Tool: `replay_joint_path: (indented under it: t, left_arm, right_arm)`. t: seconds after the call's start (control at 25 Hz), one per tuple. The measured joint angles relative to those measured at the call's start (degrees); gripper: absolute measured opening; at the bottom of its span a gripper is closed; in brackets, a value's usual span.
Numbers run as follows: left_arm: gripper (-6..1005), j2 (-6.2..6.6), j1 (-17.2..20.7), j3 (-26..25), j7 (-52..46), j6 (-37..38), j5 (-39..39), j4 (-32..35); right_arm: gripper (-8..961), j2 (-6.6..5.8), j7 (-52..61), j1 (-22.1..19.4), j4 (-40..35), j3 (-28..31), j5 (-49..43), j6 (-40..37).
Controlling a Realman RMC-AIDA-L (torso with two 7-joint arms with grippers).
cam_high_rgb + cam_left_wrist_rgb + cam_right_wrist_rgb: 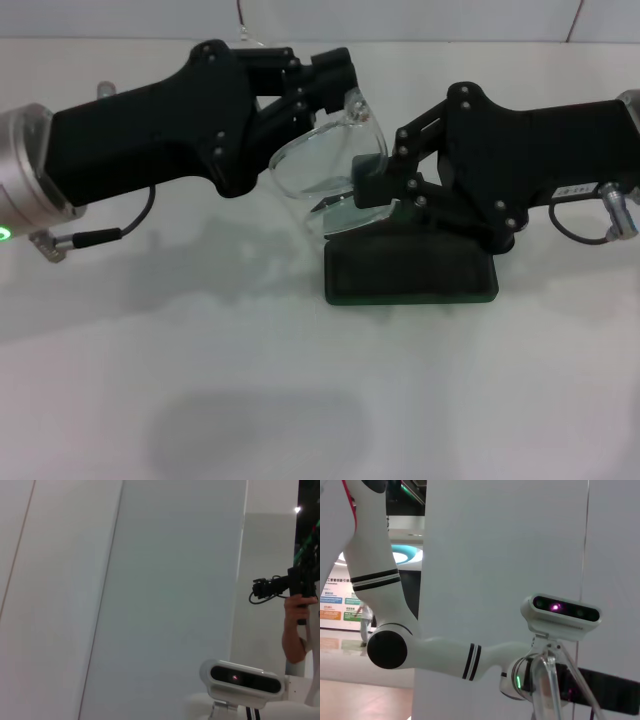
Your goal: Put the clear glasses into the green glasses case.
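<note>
Now, key relation: the clear glasses [330, 160] hang tilted between both grippers, well above the green glasses case [410, 270] lying open on the worktop [300, 400].
Long axis: case runs left-right.
Left gripper [335, 85]: fingers clamped on the frame's upper end.
Right gripper [365, 190]: fingers closed on its lower end, nearer the case.
Count: 1 glasses, 1 case, 2 grippers.

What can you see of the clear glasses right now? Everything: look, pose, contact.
The clear glasses are fully transparent, colourless, plastic-looking, with curved lenses. They are held tilted in the air between both arms, well above the open green glasses case. The left pincer meets their upper far end, the right pincer their lower end. In the right wrist view clear arm pieces show close up. They do not touch the case.
</note>
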Motion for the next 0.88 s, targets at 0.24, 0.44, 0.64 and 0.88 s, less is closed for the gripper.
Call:
replay_joint_path:
  t: [0.24,0.44,0.64,0.88]
  left_arm:
    - [104,0.00,-0.08,-0.04,0.03,1.18,0.48,-0.06]
    - [103,-0.07,-0.17,-0.24,0.08,1.59,0.65,-0.43]
    - [103,-0.11,-0.17,-0.24,0.53,1.63,0.62,-0.69]
    - [103,-0.39,-0.11,-3.59,2.23,1.67,-0.83,-3.33]
  right_arm:
    - [59,-0.05,-1.22,0.24,1.94,-0.08,1.19,-0.35]
    - [59,-0.08,-1.36,0.30,2.12,-0.09,1.24,-0.42]
    - [59,-0.09,-1.40,0.12,2.12,-0.09,1.25,-0.42]
    - [60,-0.10,-1.47,-0.04,2.11,-0.07,1.32,-0.41]
